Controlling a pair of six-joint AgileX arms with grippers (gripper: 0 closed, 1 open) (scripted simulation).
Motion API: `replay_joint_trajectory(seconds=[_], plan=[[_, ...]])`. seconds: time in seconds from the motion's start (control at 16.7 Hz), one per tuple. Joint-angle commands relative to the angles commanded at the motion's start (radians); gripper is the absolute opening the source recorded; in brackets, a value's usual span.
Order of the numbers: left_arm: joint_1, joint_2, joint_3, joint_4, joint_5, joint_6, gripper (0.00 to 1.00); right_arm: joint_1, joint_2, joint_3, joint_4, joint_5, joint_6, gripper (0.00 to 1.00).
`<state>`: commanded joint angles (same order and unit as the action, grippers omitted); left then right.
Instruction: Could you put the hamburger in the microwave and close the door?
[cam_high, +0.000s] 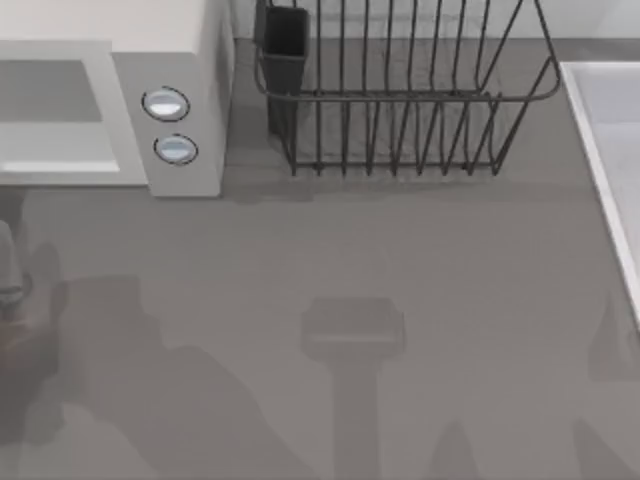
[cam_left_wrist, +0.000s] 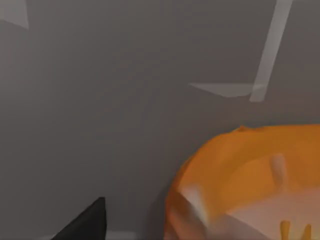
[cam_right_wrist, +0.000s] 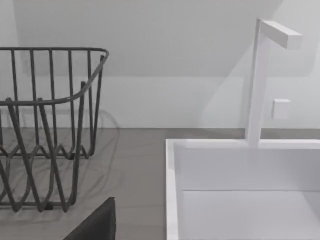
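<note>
At table's left edge, left gripper (cam_high: 10, 300) over hamburger (cam_left_wrist: 250, 185); jaws' state unclear; microwave (cam_high: 180, 100) behind.

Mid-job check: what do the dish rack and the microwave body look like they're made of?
Dish rack: thin dark bent wire, probably coated metal with a matte finish, since I can see straight through its bars. Microwave: smooth white panels, painted metal or plastic, with glossy silver-blue knobs.
</note>
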<state>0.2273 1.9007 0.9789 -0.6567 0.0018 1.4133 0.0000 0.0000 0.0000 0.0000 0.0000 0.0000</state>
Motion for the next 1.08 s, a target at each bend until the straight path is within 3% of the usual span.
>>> replay_joint_trajectory(seconds=[0.06, 0.84, 1.08], plan=[[0.000, 0.000, 0.000, 0.000, 0.000, 0.000, 1.00, 0.000, 0.000, 0.000, 0.000, 0.000, 0.000, 1.00], [0.000, 0.000, 0.000, 0.000, 0.000, 0.000, 0.02, 0.000, 0.000, 0.000, 0.000, 0.000, 0.000, 1.00], [0.000, 0.000, 0.000, 0.000, 0.000, 0.000, 0.00, 0.000, 0.000, 0.000, 0.000, 0.000, 0.000, 1.00]])
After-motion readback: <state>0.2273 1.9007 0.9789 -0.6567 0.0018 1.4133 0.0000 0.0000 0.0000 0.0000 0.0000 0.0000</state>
